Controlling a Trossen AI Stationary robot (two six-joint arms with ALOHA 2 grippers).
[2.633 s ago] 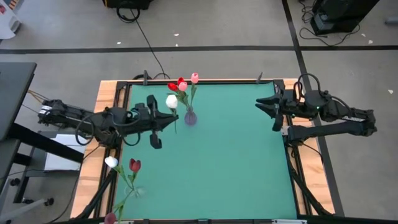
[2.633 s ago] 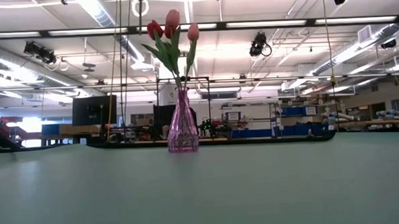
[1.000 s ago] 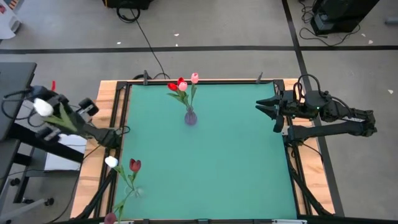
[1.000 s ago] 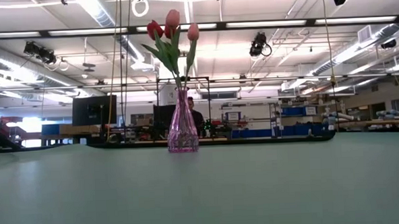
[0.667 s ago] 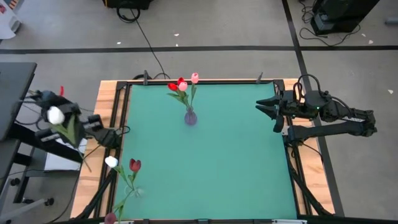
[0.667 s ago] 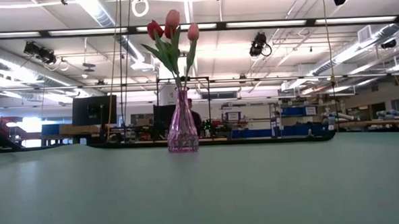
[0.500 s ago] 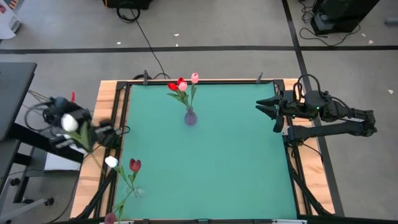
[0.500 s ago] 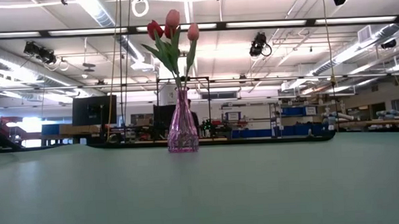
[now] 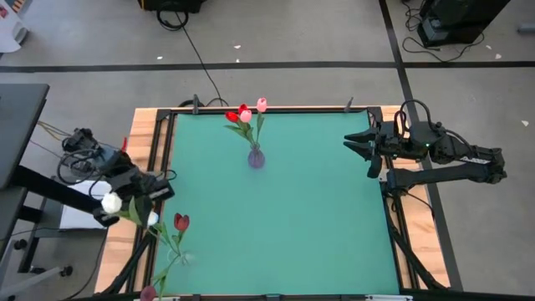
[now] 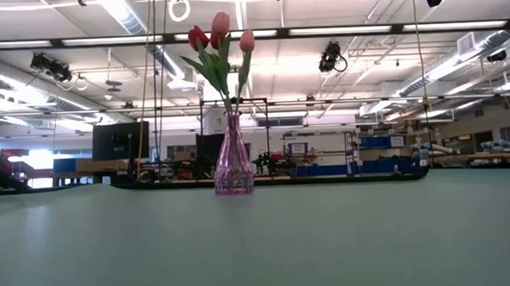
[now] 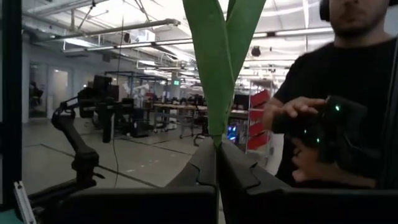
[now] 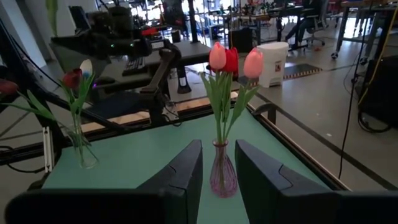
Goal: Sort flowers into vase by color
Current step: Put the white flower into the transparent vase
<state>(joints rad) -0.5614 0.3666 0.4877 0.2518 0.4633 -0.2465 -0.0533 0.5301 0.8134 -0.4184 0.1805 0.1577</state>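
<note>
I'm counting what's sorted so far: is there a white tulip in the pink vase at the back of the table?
No, the pink vase holds only red and pink tulips; no white bud shows among them.

left gripper (image 11: 217, 163) pinches green flower stem (image 11: 217, 62); person (image 11: 339, 106) behind.

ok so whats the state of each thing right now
left hand: shut on white tulip, at the table's left edge
white tulip: held by its stem
right hand: open, empty, waiting at the right edge
pink vase: upright, holding red and pink tulips
clear vase: upright, holding tulips
</note>
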